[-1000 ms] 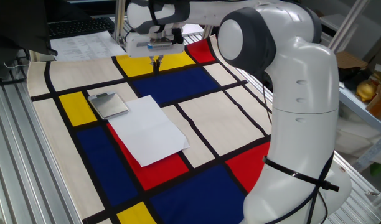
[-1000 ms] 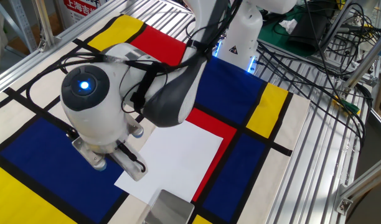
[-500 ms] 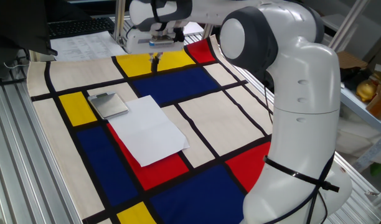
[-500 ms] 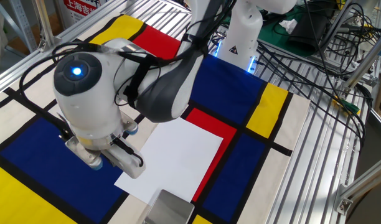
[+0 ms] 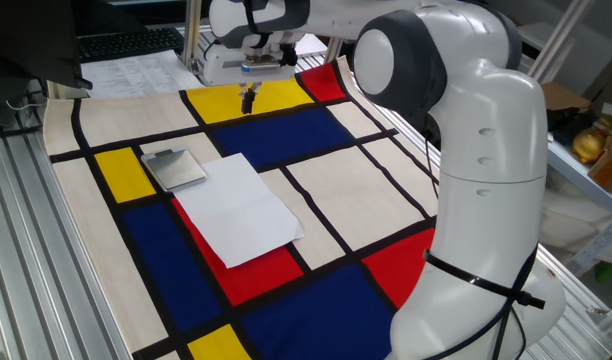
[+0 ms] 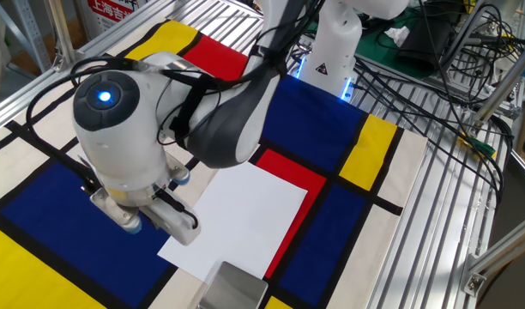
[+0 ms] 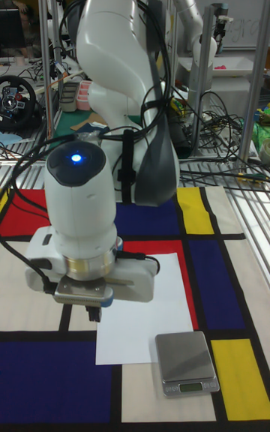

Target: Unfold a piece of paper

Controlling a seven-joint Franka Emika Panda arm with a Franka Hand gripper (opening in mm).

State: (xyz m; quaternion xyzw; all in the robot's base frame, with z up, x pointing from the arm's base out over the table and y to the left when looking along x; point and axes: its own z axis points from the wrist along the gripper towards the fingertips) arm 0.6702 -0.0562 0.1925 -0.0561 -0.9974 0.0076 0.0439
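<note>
The piece of paper (image 5: 236, 208) is a plain white sheet lying flat and spread out on the coloured cloth, over red and blue patches, with a faint crease across its middle. It also shows as the paper (image 6: 245, 215) in the other fixed view and the paper (image 7: 142, 319) in the tall one. My gripper (image 5: 249, 100) hangs above the yellow and blue patches behind the sheet, well clear of it. Its dark fingers are together with nothing between them. In the tall view the gripper (image 7: 94, 314) points down at the sheet's left edge.
A small shiny grey digital scale (image 5: 174, 168) rests against the paper's far left corner, seen too as the scale (image 7: 186, 363). Printed sheets (image 5: 126, 70) and a keyboard (image 5: 126, 42) lie beyond the cloth. Cables (image 6: 451, 51) and metal rails surround the table.
The hand has lifted a little and drifted slightly away from the sheet. The paper and the scale have not moved.
</note>
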